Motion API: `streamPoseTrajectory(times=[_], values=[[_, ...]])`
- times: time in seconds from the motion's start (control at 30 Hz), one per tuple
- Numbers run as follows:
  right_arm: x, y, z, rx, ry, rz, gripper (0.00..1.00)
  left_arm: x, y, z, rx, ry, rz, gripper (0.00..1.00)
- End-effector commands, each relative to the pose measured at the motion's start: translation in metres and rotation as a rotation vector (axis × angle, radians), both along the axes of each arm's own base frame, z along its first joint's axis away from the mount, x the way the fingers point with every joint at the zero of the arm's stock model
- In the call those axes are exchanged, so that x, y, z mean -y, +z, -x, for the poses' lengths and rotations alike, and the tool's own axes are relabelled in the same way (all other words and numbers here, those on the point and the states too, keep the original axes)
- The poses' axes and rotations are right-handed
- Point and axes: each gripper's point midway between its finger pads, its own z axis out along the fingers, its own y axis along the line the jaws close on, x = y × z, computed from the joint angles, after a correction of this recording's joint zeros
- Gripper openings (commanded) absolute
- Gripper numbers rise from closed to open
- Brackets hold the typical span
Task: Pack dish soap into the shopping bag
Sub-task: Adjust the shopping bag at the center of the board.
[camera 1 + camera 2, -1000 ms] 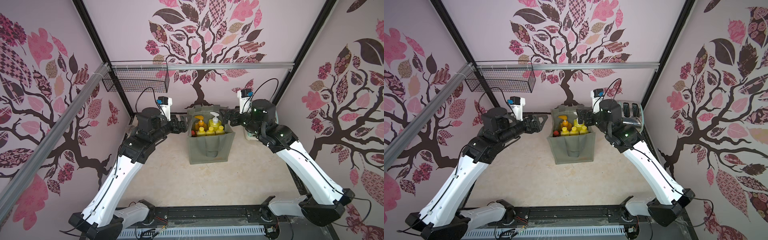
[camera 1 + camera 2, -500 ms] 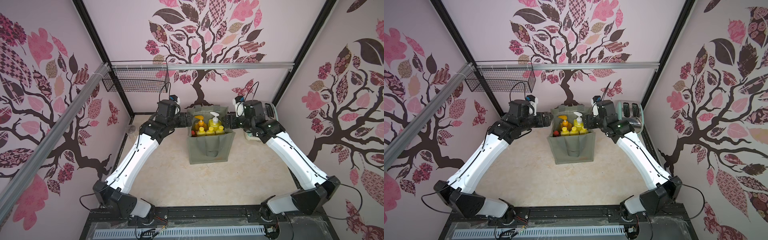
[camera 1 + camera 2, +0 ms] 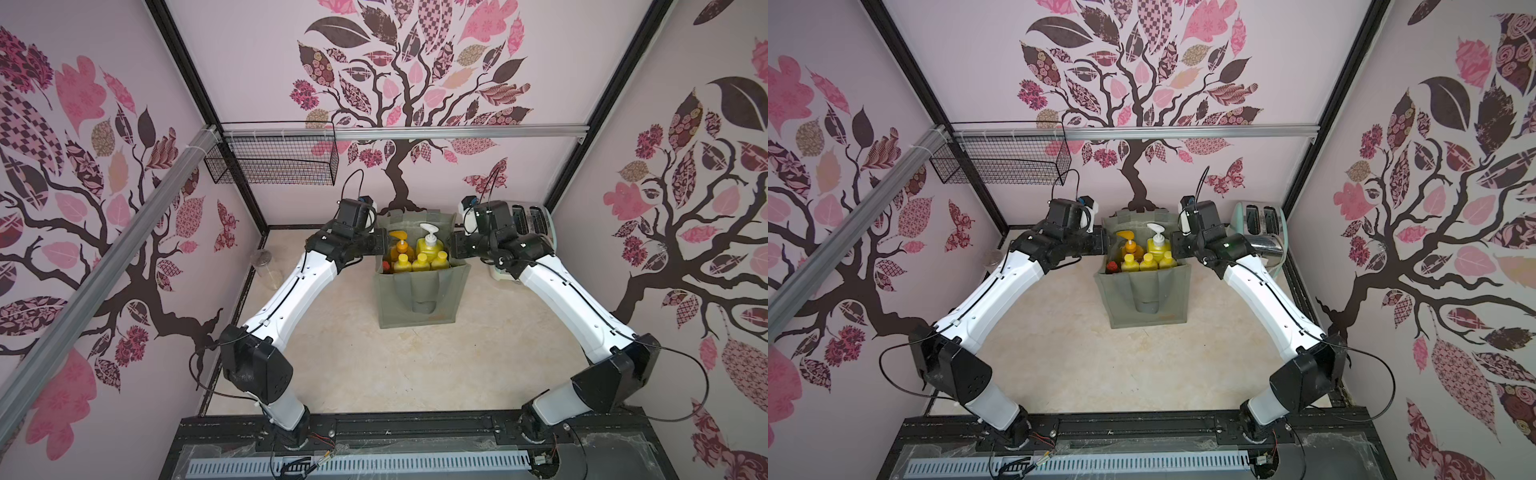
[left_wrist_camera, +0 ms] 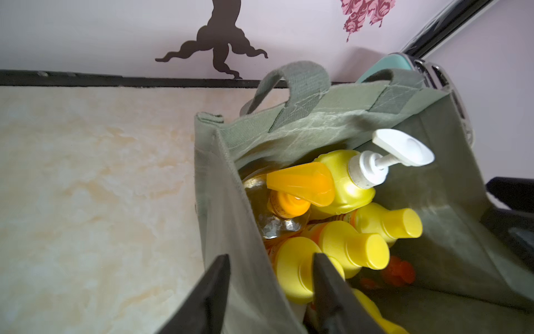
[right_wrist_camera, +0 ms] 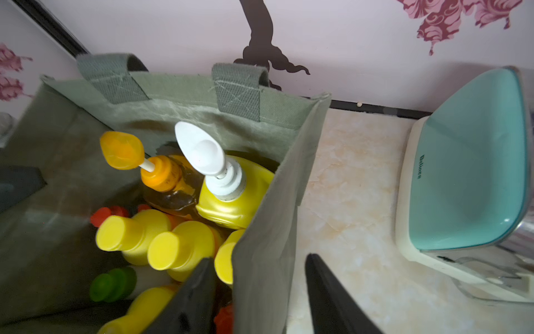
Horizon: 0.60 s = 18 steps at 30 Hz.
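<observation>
Your left gripper [image 4: 270, 256] straddles the left wall of the shopping bag [image 3: 395, 299], jaws spread, one finger inside and one outside; your right gripper [image 5: 258, 257] sits likewise astride the right wall, also spread. The dish soap [image 5: 179, 248] stands packed inside the bag; the bag rests on the table [image 3: 374, 374] near the toaster [image 5: 468, 173].

A black wire basket [image 3: 270, 164] hangs from the aluminium rail [image 3: 415, 132] on the back wall, above the far left corner of the beige marbled table [image 3: 374, 365]. A clear glass jar [image 3: 263, 266] stands near that corner by the table's left edge. A teal and chrome two-slot toaster [image 3: 1260, 222] sits in the far right corner.
</observation>
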Motion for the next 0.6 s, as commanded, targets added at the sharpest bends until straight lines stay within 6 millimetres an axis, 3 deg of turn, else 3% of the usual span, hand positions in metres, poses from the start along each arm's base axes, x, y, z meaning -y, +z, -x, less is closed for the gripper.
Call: streamPoseTrajectory(times=[0.0, 0.1, 0.23, 0.3, 0.57], values=[[0.005, 0.0, -0.008, -0.005, -0.031, 0.017, 0.45, 0.004, 0.019, -0.005, 0.062, -0.023, 0.021, 0.32], [0.006, -0.004, -0.01, -0.004, -0.043, 0.021, 0.22, 0.007, 0.025, -0.01, 0.081, -0.031, 0.025, 0.17], [0.01, 0.0, -0.01, 0.013, -0.061, 0.029, 0.01, 0.009, 0.03, -0.016, 0.107, -0.039, 0.014, 0.05], [0.012, 0.007, -0.008, 0.032, -0.068, 0.024, 0.0, 0.009, 0.034, -0.019, 0.127, -0.039, 0.007, 0.0], [0.014, 0.045, -0.002, 0.109, -0.066, -0.032, 0.0, 0.007, 0.064, -0.032, 0.2, -0.033, -0.006, 0.0]])
